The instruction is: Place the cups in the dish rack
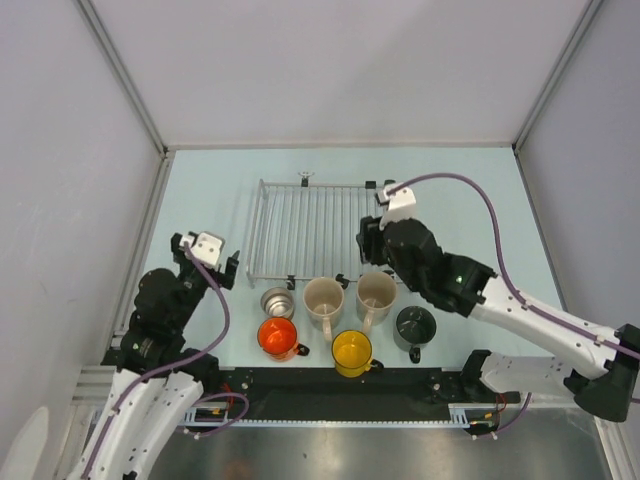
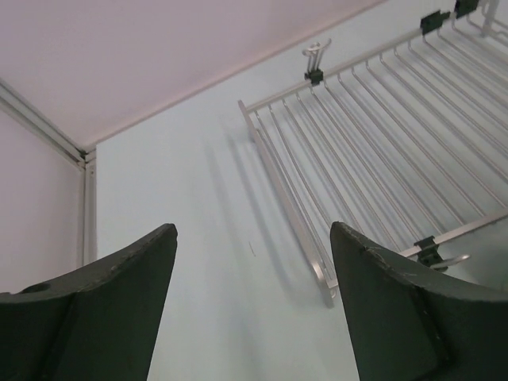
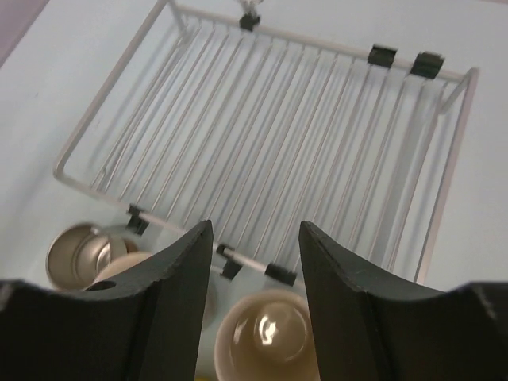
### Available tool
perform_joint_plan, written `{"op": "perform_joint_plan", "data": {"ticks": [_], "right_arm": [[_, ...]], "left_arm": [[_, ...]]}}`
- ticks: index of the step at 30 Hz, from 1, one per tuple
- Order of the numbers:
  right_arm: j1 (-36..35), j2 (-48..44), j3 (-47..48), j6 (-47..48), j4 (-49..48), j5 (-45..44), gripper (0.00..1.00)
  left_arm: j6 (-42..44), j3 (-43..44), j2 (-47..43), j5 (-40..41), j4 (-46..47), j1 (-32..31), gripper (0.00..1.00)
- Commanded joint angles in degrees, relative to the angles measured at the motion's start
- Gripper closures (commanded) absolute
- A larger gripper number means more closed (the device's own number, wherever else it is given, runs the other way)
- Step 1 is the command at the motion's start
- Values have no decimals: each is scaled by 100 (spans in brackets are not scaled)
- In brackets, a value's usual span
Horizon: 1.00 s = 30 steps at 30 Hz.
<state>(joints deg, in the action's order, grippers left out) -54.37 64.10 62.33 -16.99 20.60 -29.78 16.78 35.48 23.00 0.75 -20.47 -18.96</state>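
the dish rack [image 1: 310,228] lies flat on the pale table [image 1: 200,190] in the middle of the top view, its wires running from the far edge toward the near one. all six cups stand upright on the table below it in the frame, outside the rack. just under the rack's near rail, from left to right, are the steel cup [image 1: 277,301], one beige mug [image 1: 323,297] and the other beige mug [image 1: 376,292]. lower in the frame sit the orange mug [image 1: 277,337], the yellow mug [image 1: 352,350] and, toward the right, the dark grey mug [image 1: 414,324].

the left gripper [image 1: 208,262] hangs at the left of the frame, beside the rack's left side and apart from the cups. its wrist view shows the jaws spread wide with only bare table between them.

the right gripper [image 1: 368,247] hovers over the rack's lower right corner, above the right-hand beige mug. in its wrist view the jaws stand apart with nothing between them, the mug's mouth showing just below the gap.
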Motion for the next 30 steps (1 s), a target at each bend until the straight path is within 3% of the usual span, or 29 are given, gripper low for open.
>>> {"op": "perform_joint_plan", "data": {"ticks": [1, 2, 4, 5, 7, 8, 11, 12, 13, 14, 15, 17, 20, 25, 30], "right_arm": [[-696, -327, -431, -85, 137, -457, 50], [-802, -319, -440, -94, 155, -598, 63], [-1126, -310, -441, -94, 181, -924, 78], [-1224, -319, -467, -67, 138, -1029, 97], [-1356, -293, -458, -102, 93, -960, 100], [-1357, -292, -458, -111, 59, -829, 100], [-1348, -406, -616, -6, -301, -415, 100], [-1340, -415, -625, 12, -415, -319, 99], [-1339, -433, -634, -14, -416, -318, 50], [-1339, -485, -660, 20, -434, -283, 18], [-1339, -512, -712, 99, -599, -257, 6], [-1348, -530, -888, 187, -723, -186, 0], [-1357, -337, -976, 284, -812, -55, 0], [-1532, 541, -688, 390, -900, 261, 0], [-1901, 1490, -46, 495, -523, 385, 17]], "left_arm": [[-34, -489, -506, 408, 77, -20, 16], [-147, -559, -690, 539, 209, -20, 17], [-201, -639, -745, 636, 473, -20, 21], [-236, -648, -701, 732, 561, -20, 38], [-306, -578, -544, 891, 640, -20, 75], [-411, -534, -325, 987, 649, -20, 99], [-517, -385, -34, 1138, 544, -20, 100], [-526, -367, 37, 1120, 509, -20, 100], [-500, -376, 11, 1129, 518, -20, 100], [-482, -376, -6, 1172, 535, -20, 83], [-439, -402, -50, 1199, 544, -20, 60], [-307, -454, -199, 1146, 526, -20, 12], [-298, -656, -358, 1401, 640, -20, 0], [-298, -850, -183, 1506, 729, -20, 0], [-297, -929, -42, 1717, 834, -29, 0]]}}
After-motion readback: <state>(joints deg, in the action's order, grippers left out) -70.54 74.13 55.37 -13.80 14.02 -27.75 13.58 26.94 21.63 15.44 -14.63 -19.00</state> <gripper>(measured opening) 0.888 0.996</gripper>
